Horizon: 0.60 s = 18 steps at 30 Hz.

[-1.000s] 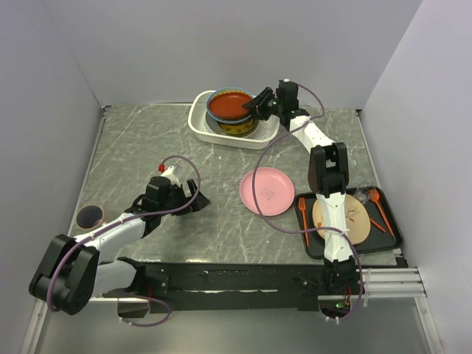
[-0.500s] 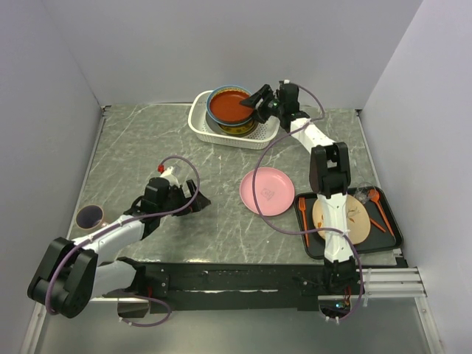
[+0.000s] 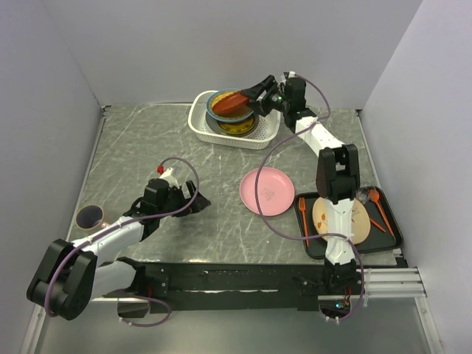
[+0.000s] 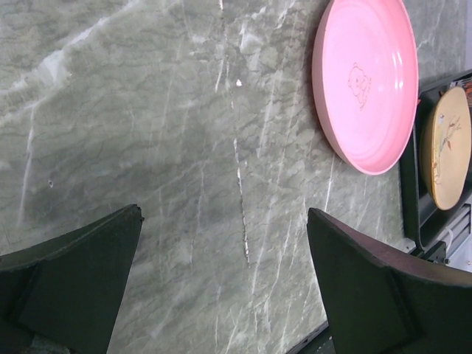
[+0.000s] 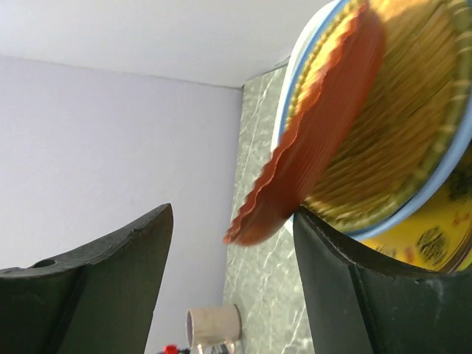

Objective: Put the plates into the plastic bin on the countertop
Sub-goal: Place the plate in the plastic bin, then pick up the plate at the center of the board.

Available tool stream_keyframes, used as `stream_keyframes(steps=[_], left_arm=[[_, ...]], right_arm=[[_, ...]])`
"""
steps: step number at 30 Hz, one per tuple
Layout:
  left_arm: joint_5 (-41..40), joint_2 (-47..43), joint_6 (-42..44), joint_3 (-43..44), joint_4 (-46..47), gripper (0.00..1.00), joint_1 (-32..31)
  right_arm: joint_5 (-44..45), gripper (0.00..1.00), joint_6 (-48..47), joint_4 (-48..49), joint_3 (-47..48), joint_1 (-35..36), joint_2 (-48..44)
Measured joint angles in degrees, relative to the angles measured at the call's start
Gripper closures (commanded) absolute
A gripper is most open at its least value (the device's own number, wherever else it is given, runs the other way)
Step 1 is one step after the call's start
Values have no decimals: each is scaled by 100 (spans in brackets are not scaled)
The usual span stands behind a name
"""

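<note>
Top external: arm stretched far, right tool [image 3: 256,95] parted at tilted red plate [image 3: 227,102] over plastic bin [image 3: 225,138]; left tool [image 3: 197,197] wide, low.

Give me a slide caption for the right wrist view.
Right claw open, red plate tilted steeply over the woven straw plate.

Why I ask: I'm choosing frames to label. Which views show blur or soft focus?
Right wrist: the tilted red plate is smeared by motion blur, and the woven straw plate beneath it is soft too. Left wrist: the pink plate and the countertop veins are crisp. Top external: evenly lit, mostly sharp.
</note>
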Motion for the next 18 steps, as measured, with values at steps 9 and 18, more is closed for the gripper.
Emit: stream_keyframes(steps=[9,18], left_arm=[[103,79,-26,-26,271,1,0],[173,118,-101,-203,391,1,0]], right_arm=[[-20,26,-236,-28,-1532,-87,-1119],[-105,26,-415,81,-3001,-162,-1604]])
